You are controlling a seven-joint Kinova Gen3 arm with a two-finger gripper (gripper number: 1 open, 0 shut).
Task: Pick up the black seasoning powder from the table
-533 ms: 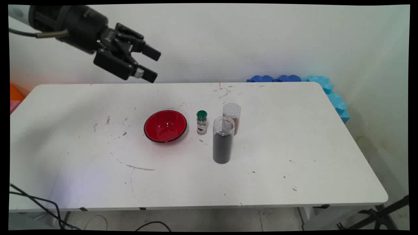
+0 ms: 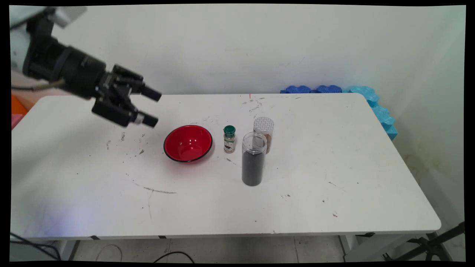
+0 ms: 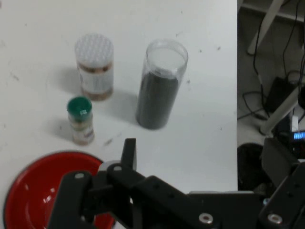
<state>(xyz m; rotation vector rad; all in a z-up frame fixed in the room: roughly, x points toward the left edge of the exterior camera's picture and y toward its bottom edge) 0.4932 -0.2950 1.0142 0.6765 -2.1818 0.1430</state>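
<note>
White table (image 2: 334, 178) holds a red bowl (image 2: 188, 143) mid-frame, and the gripper (image 2: 153, 108) (fingers apart, holding nothing) hangs at the upper left high above the table, though a low swing might bump the bowl.

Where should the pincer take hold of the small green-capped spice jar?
Probably by the green cap, from above. The green-capped jar stands upright, with the red bowl close on one side and the tall dark-filled jar on the other, crowding a side approach.
</note>
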